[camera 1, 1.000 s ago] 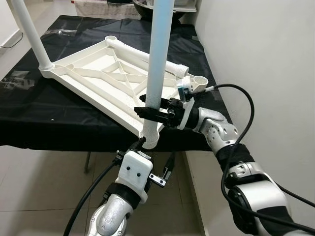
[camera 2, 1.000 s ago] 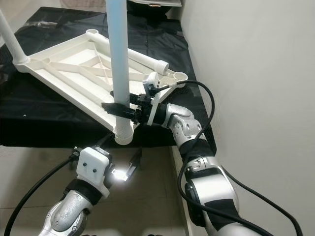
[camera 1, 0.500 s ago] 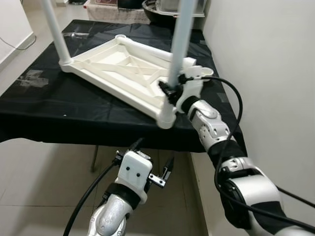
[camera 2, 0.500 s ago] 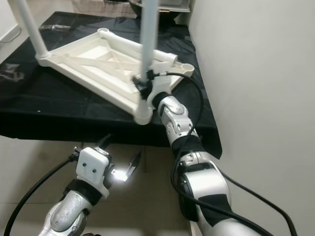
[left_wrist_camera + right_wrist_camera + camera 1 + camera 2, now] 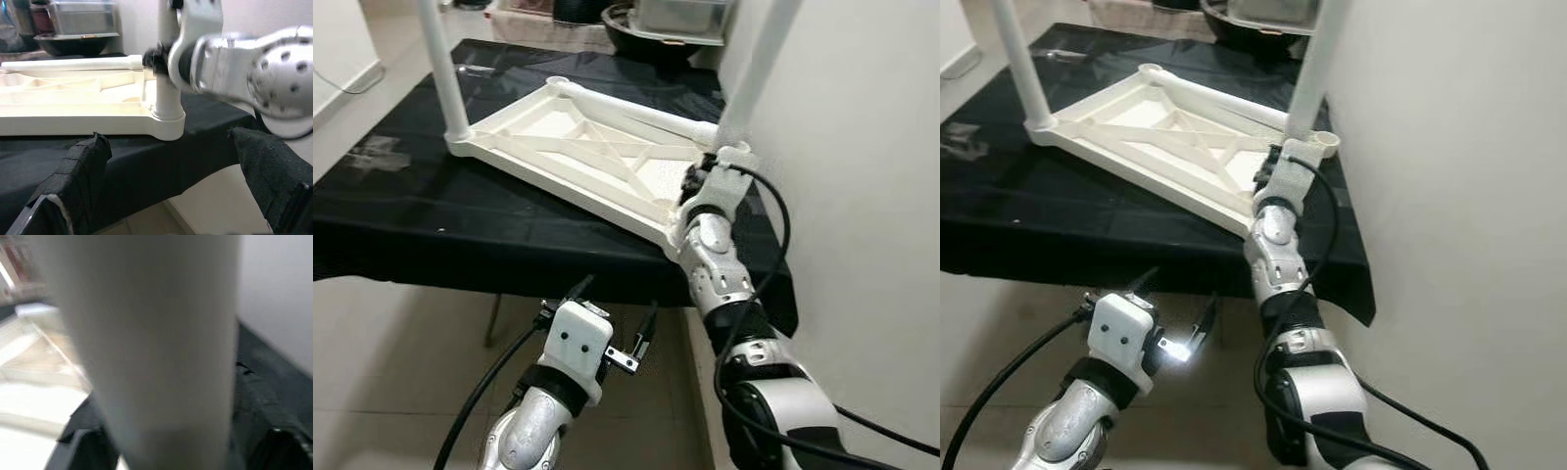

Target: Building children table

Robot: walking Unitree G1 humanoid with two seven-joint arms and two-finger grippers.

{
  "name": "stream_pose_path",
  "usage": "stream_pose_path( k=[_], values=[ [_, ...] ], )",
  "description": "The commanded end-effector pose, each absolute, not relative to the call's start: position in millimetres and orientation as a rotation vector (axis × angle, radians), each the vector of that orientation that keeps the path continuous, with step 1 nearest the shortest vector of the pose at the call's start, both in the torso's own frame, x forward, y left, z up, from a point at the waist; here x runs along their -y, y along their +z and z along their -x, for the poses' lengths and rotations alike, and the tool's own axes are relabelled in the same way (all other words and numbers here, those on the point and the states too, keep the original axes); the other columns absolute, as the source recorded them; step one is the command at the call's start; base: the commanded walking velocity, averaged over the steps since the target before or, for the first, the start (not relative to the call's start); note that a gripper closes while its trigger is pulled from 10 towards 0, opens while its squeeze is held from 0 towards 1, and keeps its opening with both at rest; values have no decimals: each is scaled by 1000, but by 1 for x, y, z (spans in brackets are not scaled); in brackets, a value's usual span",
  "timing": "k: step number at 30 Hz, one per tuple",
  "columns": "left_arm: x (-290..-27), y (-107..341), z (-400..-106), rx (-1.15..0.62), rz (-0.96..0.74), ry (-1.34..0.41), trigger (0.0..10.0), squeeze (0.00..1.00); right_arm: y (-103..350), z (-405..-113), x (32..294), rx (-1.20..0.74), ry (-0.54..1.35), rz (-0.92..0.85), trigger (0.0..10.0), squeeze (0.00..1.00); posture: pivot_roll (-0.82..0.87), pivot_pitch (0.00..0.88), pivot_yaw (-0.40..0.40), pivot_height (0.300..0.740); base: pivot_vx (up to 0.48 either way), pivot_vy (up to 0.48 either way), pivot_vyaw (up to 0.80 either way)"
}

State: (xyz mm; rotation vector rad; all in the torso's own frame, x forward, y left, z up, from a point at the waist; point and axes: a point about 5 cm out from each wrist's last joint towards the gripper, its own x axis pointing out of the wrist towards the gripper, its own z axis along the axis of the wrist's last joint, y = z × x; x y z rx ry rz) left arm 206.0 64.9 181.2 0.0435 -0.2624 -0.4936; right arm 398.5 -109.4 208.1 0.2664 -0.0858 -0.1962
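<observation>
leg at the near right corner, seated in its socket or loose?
Cannot tell if fully seated. The leg stands upright in the corner socket of the tabletop, with the right pincer closed around it just above.

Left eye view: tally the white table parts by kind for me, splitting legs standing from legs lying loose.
Table top: 1
Legs standing: 2
Leg lying: 1
Total: 4
</observation>
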Motion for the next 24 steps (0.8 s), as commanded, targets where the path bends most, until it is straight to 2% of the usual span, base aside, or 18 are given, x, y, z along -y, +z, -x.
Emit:
stream_pose_path(
  k=[1,2,5,7,8,9,10,13,15,16,18,20,22,24],
  values=[
    [-64,175,-205,240,-46,-493,10000,0,210,-399,113,113,-174,-291,10000,1000,116,154,-99,740,0,0,0],
    [-64,175,-205,240,-45,-493,10000,0,215,-399,114,141,-130,-311,10000,0,114,153,-97,740,0,0,0],
    [-64,175,-205,240,-43,-493,10000,0,228,-401,115,203,45,-334,10000,0,114,153,-97,740,0,0,0],
    [-64,176,-205,240,-44,-494,10000,0,232,-402,109,206,239,-293,10000,0,111,155,-97,740,0,0,0],
    [-64,176,-205,240,-44,-494,10000,0,232,-402,109,206,239,-293,10000,0,111,155,-97,740,0,0,0],
    [-64,176,-205,240,-40,-496,10000,0,232,-400,105,194,395,-269,10000,0,113,158,-99,740,0,0,0],
    [-64,176,-205,240,-40,-496,10000,0,232,-400,105,194,395,-269,10000,0,113,158,-99,740,0,0,0],
    [-62,176,-204,240,-41,-507,10000,0,230,-386,103,158,817,-179,10000,0,110,163,-98,740,0,0,0],
    [-61,176,-204,239,-40,-509,10000,0,230,-377,101,129,991,-172,10000,0,112,163,-100,740,0,0,0],
    [-61,176,-204,239,-40,-509,10000,0,230,-377,101,129,991,-172,10000,0,112,163,-100,740,0,0,0],
    [-61,177,-205,239,-40,-508,10000,0,231,-368,97,125,1180,-135,10000,0,117,166,-100,740,0,0,0],
    [-61,177,-205,239,-40,-508,10000,0,231,-368,97,125,1180,-135,10000,0,117,166,-100,740,0,0,0],
    [-62,177,-206,239,-42,-503,10000,0,234,-363,92,129,1310,-156,10000,0,126,169,-104,740,0,0,0],
    [-63,177,-205,239,-43,-501,10000,0,236,-362,90,132,1353,-169,10000,0,126,171,-103,740,0,0,0]
  ],
)
